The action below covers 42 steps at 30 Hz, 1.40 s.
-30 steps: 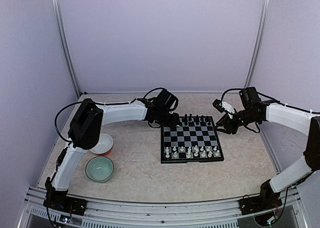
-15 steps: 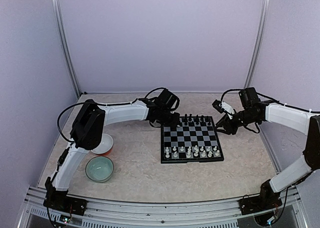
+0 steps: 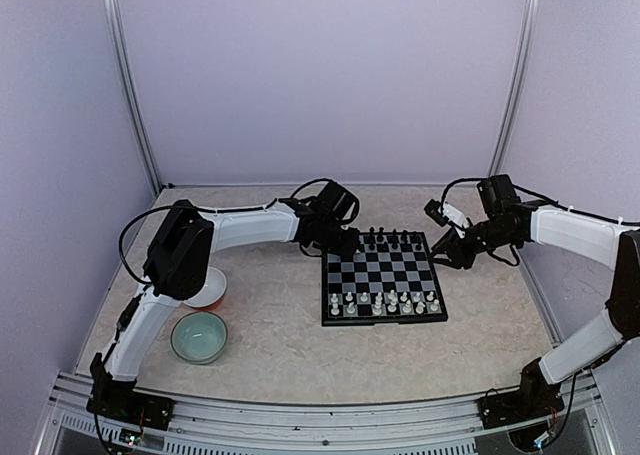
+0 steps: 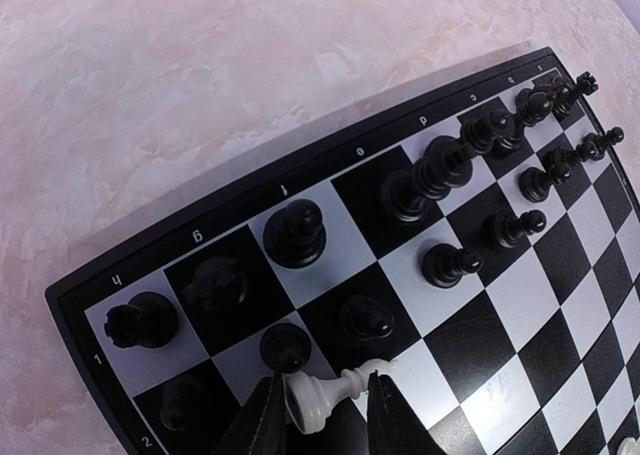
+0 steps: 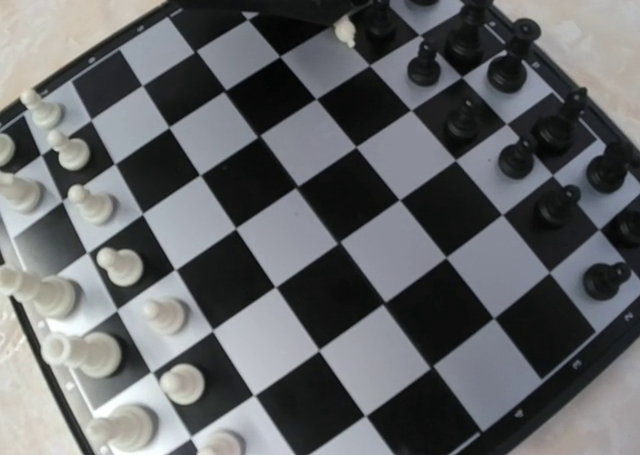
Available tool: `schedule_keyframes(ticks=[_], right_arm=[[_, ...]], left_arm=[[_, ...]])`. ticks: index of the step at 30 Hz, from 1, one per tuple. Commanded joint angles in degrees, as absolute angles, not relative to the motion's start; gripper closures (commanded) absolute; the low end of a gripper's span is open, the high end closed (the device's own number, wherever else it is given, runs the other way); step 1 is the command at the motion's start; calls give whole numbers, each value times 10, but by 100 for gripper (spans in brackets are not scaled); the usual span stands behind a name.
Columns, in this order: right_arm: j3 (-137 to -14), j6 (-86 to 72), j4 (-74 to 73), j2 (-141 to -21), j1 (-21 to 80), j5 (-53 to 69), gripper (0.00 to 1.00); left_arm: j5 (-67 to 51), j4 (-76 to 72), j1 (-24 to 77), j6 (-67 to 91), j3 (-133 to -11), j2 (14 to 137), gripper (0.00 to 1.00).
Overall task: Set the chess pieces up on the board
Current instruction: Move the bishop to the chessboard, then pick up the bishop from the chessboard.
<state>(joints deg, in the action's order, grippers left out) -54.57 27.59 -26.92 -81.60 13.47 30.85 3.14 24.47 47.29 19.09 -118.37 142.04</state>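
Task state: late stage, as judged from both ranks. The board (image 3: 383,275) lies on the surface (image 3: 290,350) between the two arms. The black chess pieces (image 4: 295,233) stand in two rows along its far edge. The white chess pieces (image 5: 120,265) stand in two rows along its near edge. Both sets look nearly full, though an exact count cannot be made at this scale.

One white back-rank piece, likely a bishop, is not placed. It lies on its side, between the closing fingers (image 4: 262,420) of the left tool (image 3: 339,241), low over the far left corner of the board, among the black rows. What is left, by this reading, is to grip that piece, carry it across to the white side and stand it upright on a free square there.

The right tool (image 3: 446,245) hovers just beside the far right corner of the board. It is partly open, though its fingers do not show in its own wrist view.

Obstacles: black pawns and back-rank pieces stand close on both sides of the left tool, so a sideways move at this height could topple them. The open middle squares give a free path.

Off the board, a white bowl (image 3: 210,295), partly hidden by the left arm, and a pale green bowl (image 3: 198,337) sit well apart to the left.
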Motion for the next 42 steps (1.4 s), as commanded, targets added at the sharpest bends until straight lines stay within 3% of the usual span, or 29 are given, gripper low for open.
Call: schedule_keyframes(ticks=[1, 14, 25, 34, 42], right_arm=[[-544, 281, -279, -821, 134, 314, 69], [-544, 285, -281, -825, 134, 319, 69], [-544, 289, -288, -830, 134, 332, 69], [-552, 298, -300, -830, 146, 386, 68], [-599, 212, -253, -852, 156, 392, 65]], left_arm=[[22, 248, 472, 191, -1198, 1431, 71], [19, 238, 482, 186, -1152, 1401, 85], [19, 215, 505, 183, -1065, 1343, 86], [-55, 116, 518, 240, -947, 1255, 86], [-96, 38, 512, 303, -906, 1223, 86]])
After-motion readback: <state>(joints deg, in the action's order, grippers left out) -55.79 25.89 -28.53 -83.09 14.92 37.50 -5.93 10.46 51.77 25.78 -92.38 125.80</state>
